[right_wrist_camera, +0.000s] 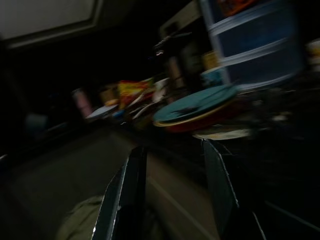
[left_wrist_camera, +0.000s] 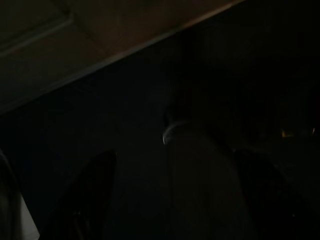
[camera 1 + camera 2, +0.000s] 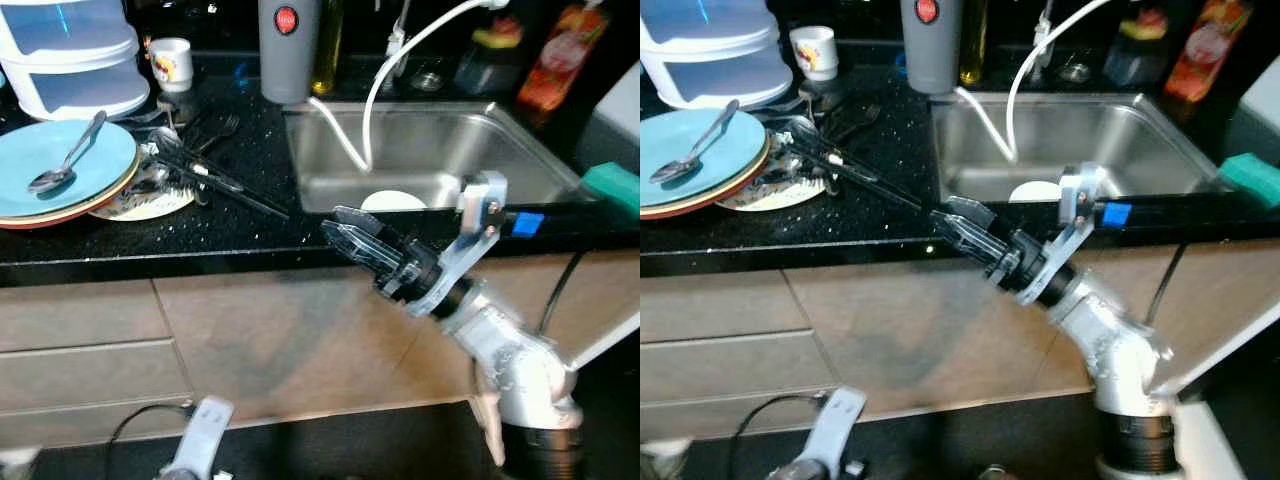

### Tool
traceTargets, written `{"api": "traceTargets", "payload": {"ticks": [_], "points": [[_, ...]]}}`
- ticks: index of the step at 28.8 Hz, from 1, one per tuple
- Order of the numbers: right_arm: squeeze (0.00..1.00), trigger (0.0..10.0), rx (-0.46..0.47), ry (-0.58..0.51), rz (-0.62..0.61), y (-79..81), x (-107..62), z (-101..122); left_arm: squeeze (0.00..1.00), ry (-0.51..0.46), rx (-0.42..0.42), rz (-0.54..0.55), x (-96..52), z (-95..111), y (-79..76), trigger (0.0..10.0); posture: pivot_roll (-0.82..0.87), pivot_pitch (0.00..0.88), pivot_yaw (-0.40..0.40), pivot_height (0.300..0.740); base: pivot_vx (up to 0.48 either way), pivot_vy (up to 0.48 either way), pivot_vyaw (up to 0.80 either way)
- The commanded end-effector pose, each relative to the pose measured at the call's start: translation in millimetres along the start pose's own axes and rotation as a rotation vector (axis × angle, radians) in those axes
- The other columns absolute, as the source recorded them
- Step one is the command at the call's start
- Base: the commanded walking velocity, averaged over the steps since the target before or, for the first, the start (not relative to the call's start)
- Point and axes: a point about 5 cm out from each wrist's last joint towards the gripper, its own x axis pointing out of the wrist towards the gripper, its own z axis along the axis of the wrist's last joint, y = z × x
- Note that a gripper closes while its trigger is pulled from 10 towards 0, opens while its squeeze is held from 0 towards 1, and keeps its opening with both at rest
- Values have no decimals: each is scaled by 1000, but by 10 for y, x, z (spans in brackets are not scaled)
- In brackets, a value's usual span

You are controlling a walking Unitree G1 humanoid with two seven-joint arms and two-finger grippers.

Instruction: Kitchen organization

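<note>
up-left of the right end effector (image 3: 352, 232), fingers parted and empty, cutlery (image 3: 205, 176) lies lengthwise toward it on the counter (image 3: 250, 215); left arm moving.

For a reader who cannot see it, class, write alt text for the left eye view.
The robot's right gripper, fingers open and empty, reaches toward the front edge of a black counter beside a steel sink. On the counter to the left, a spoon lies on a blue plate topping a stack, with loose cutlery next to it.
</note>
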Motion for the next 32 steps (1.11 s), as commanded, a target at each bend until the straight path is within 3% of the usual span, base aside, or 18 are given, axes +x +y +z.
{"api": "traceTargets", "payload": {"ticks": [1, 13, 16, 22, 26, 27, 30, 32], "points": [[0, 10000, -14, 4, -2, -6, -10, 7, 0, 30, 5, -8, -5, -79, -22, 10000, 56, 34, -49, 740, -341, 0, 0], [0, 10000, -58, 83, -6, -7, -15, -84, 0, 27, 2, -12, -2, -67, -30, 10000, 54, 33, -50, 740, -242, 0, 0], [0, 10000, -171, 226, -35, -33, -35, -239, 0, 18, -6, -12, -1, -52, -31, 10000, 52, 33, -50, 740, -124, 0, 0], [0, 10000, -240, 311, -39, -14, -20, -355, 0, 10, -7, -11, -3, -40, -16, 10000, 51, 32, -48, 740, 0, 0, 0], [0, 10000, -409, 440, -76, 8, 6, -536, 0, 7, -5, -14, -7, -40, 3, 10000, 48, 31, -48, 740, 0, -106, 0], [0, 10000, -409, 440, -76, 8, 6, -536, 0, 7, -5, -14, -7, -40, 3, 10000, 48, 31, -48, 740, 0, -424, 0], [0, 10000, -556, 504, -118, -4, -8, -638, 0, 5, -10, 7, -12, -37, 37, 10000, 45, 33, -48, 740, 0, -423, 0], [0, 10000, -556, 504, -118, -4, -8, -638, 0, 5, -10, 7, -12, -37, 37, 10000, 45, 33, -48, 740, 0, -424, 0]]}}
